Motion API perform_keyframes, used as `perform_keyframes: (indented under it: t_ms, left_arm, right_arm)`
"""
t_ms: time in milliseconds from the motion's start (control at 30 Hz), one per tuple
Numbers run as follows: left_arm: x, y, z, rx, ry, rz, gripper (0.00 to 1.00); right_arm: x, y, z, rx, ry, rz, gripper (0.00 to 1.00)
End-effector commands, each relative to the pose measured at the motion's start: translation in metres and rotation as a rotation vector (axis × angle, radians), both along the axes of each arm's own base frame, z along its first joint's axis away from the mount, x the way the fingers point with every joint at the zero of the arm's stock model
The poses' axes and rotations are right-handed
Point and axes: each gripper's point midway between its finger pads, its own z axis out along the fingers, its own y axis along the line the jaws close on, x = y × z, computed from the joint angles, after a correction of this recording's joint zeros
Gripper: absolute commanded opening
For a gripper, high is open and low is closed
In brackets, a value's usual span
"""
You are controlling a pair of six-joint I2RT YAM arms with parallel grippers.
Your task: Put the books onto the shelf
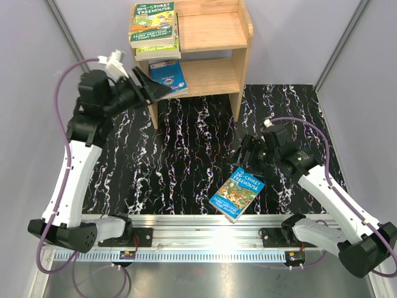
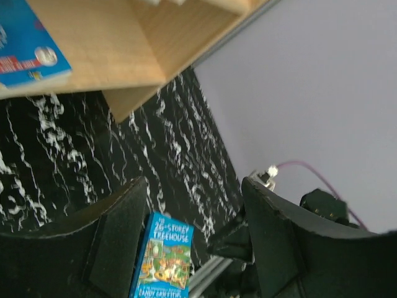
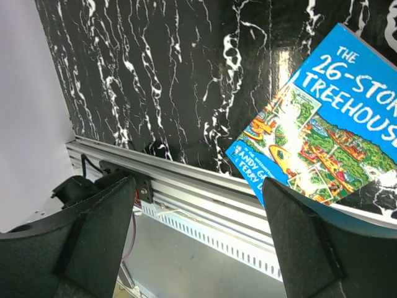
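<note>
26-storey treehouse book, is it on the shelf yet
No, the 26-Storey Treehouse book lies at the black marbled table's near edge, away from the shelf.

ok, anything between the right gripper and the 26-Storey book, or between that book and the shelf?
Nothing visible. The open right gripper hangs by the book; only bare mat lies between book and shelf. The left gripper hovers at the shelf's left front.

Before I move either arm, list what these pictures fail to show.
- Top view: the stack on the shelf, upper tier. Its top green cover hides the covers beneath, so their number and titles stay unclear.
- Top view: the blue book on the lower tier has a corner covered by the left end effector. The left wrist view cuts the book off at the frame edge.
- Right wrist view: the 26-Storey Treehouse book runs off the right edge.
</note>
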Motion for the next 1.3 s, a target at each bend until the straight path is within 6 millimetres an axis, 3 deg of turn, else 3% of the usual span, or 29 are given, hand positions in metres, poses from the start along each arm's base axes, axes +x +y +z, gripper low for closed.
perform_keyframes:
  t_ms: [0,67,133,200,233,300,333,400,433,500,533,633,667,767,933,1100,1267]
  left_arm:
    - [-0.029,-0.018,-0.011,0.086,-0.044,-0.021,0.66]
    - [-0.052,-0.040,-0.024,0.093,-0.030,-0.090,0.68]
    - [-0.062,-0.056,-0.057,0.119,0.028,-0.126,0.69]
    - [-0.081,-0.078,-0.078,0.142,0.056,-0.184,0.75]
    - [-0.086,-0.086,-0.102,0.165,0.099,-0.210,0.77]
    - [-0.098,-0.104,-0.130,0.184,0.152,-0.260,0.87]
    - [-0.102,-0.108,-0.158,0.213,0.206,-0.278,0.91]
    - [-0.107,-0.115,-0.183,0.241,0.249,-0.293,0.99]
    - [-0.107,-0.117,-0.214,0.284,0.316,-0.294,0.99]
    - [-0.109,-0.123,-0.242,0.321,0.369,-0.324,0.99]
    - [-0.109,-0.128,-0.265,0.364,0.411,-0.342,0.99]
    - [-0.117,-0.141,-0.298,0.427,0.488,-0.410,0.99]
    - [-0.123,-0.149,-0.322,0.475,0.532,-0.446,0.99]
    - [-0.133,-0.169,-0.348,0.522,0.587,-0.519,0.99]
    - [-0.141,-0.198,-0.363,0.478,0.631,-0.593,0.99]
    - [-0.146,-0.209,-0.377,0.452,0.684,-0.626,0.99]
    - [-0.156,-0.216,-0.388,0.411,0.736,-0.659,0.99]
  right_arm:
    - [0.001,-0.007,0.005,-0.003,-0.020,-0.036,0.90]
    - [0.000,-0.011,0.003,-0.016,-0.019,-0.051,0.93]
    - [0.000,-0.016,0.002,-0.030,-0.022,-0.074,0.97]
    - [-0.001,-0.023,-0.003,-0.064,-0.005,-0.104,1.00]
    - [-0.004,-0.027,-0.009,-0.085,0.017,-0.115,1.00]
    - [-0.004,-0.033,-0.018,-0.119,0.043,-0.146,1.00]
    - [-0.006,-0.035,-0.026,-0.135,0.069,-0.153,1.00]
    - [-0.006,-0.040,-0.043,-0.169,0.133,-0.176,1.00]
    - [-0.011,-0.045,-0.056,-0.199,0.184,-0.189,1.00]
    - [-0.016,-0.051,-0.081,-0.243,0.283,-0.215,1.00]
    - [-0.018,-0.051,-0.088,-0.245,0.309,-0.223,1.00]
    - [-0.029,-0.055,-0.110,-0.274,0.405,-0.258,1.00]
    - [-0.033,-0.057,-0.115,-0.287,0.430,-0.266,1.00]
    - [-0.054,-0.066,-0.133,-0.333,0.525,-0.297,1.00]
    - [-0.077,-0.060,-0.159,-0.250,0.599,-0.314,1.00]
    - [-0.071,-0.050,-0.169,-0.193,0.589,-0.306,0.98]
    - [-0.053,-0.040,-0.178,-0.142,0.532,-0.307,0.96]
